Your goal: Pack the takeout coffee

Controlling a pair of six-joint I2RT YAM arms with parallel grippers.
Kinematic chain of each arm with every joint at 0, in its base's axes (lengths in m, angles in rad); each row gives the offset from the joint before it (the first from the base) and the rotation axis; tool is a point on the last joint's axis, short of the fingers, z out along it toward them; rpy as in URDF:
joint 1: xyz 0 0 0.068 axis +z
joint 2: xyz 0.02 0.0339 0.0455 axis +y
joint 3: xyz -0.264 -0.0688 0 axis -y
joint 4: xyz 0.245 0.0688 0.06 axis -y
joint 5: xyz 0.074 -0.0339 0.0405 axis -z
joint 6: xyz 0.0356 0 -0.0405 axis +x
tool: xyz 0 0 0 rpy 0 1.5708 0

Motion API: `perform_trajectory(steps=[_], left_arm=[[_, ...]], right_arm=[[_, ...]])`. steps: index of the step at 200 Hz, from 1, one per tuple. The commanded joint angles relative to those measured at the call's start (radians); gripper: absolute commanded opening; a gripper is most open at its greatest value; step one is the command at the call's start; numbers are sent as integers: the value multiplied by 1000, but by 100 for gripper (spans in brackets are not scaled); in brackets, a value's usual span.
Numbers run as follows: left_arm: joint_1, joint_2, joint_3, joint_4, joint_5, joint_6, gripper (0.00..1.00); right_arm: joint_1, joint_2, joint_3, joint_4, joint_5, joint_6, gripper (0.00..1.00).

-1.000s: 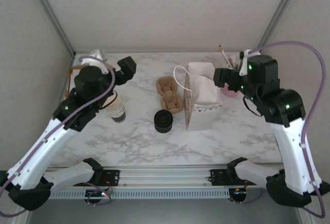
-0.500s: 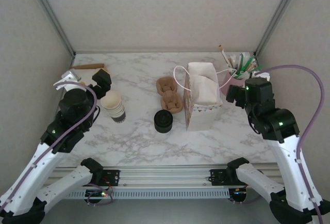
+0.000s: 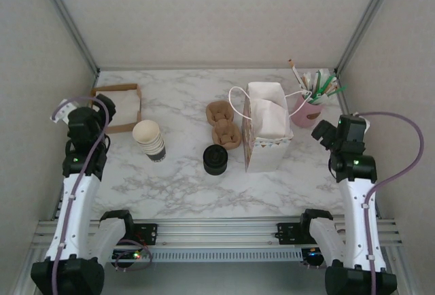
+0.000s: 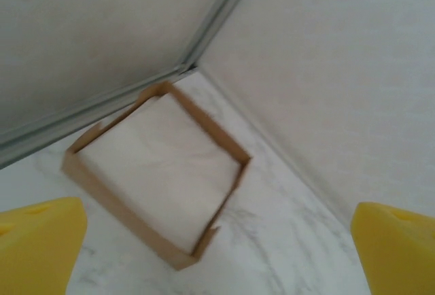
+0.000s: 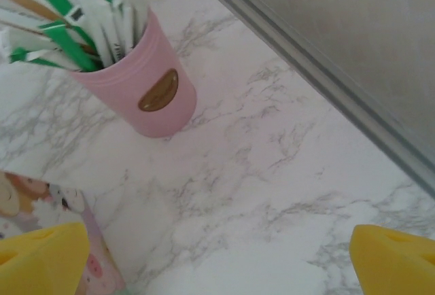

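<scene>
Far left on marble table [image 3: 183,179], shallow brown box of white napkins [image 4: 129,223]; beside it, ribbed stack of cream cups [image 3: 150,141]. Mid-table: black lid stack [image 3: 216,159], white paper bag [image 3: 266,139]; pink stirrer cup [image 5: 153,91] beyond. Both released, jaws wide: left gripper [image 4: 217,244], right gripper [image 5: 217,257]. Whereabouts of takeout coffee: cannot tell.

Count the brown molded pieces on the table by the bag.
2. The far brown piece and the near brown piece lie one behind the other, just left of the bag. Others may hide inside it.
</scene>
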Motion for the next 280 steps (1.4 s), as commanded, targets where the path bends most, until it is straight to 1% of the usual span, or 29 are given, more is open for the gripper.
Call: perform_trajectory(steps=[1, 27, 43, 63, 79, 81, 87, 99, 105, 115, 128, 138, 160, 171, 192, 213, 228, 247, 260, 271, 280], left_arm=[[47, -9, -116, 148, -1, -14, 100], [104, -24, -245, 265, -61, 38, 100], [106, -28, -328, 365, -93, 100, 100], [106, -20, -409, 475, -58, 188, 100], [106, -17, -465, 536, -95, 218, 100], [106, -18, -473, 562, -95, 223, 100], [105, -26, -506, 617, -76, 251, 100], [106, -47, -586, 754, 32, 341, 100], [105, -57, -620, 807, 63, 372, 100], [105, -66, -667, 879, 70, 388, 100], [105, -42, -711, 965, 67, 397, 100], [104, 4, -708, 992, 73, 400, 100], [101, 125, -672, 1042, 139, 403, 100], [93, 178, -668, 1095, 155, 395, 100], [59, 281, -638, 1162, 146, 405, 100], [24, 349, -626, 1225, 127, 428, 100], [5, 391, -607, 1247, 110, 437, 100], [-28, 462, -606, 1344, 108, 454, 100], [-52, 506, -578, 1348, 107, 474, 100], [-66, 547, -570, 1378, 111, 481, 100], [-78, 587, -569, 1413, 106, 491, 100]], right_arm=[[-23, -61, -140, 239, -37, 73, 99], [-23, -98, -311, 439, -7, 79, 99], [-22, -108, -409, 581, 13, 57, 99], [-23, -105, -525, 742, 37, 37, 99], [-18, -87, -587, 853, 65, 16, 99], [-17, -83, -593, 866, 67, 11, 99], [-15, -70, -615, 915, 75, -5, 99], [-10, -31, -646, 983, 100, -20, 99], [-9, -6, -656, 1014, 108, -29, 99], [-3, 42, -676, 1072, 120, -49, 99], [4, 112, -699, 1169, 128, -75, 99], [10, 171, -701, 1223, 135, -87, 99], [32, 287, -693, 1325, 138, -107, 99], [54, 341, -682, 1378, 144, -124, 99], [91, 435, -654, 1458, 153, -161, 99], [119, 478, -630, 1474, 167, -211, 99], [127, 502, -633, 1523, 144, -243, 99], [141, 559, -620, 1570, 115, -284, 99], [163, 606, -610, 1617, 111, -316, 99], [178, 644, -590, 1623, 90, -348, 99], [184, 658, -557, 1574, 74, -359, 99]])
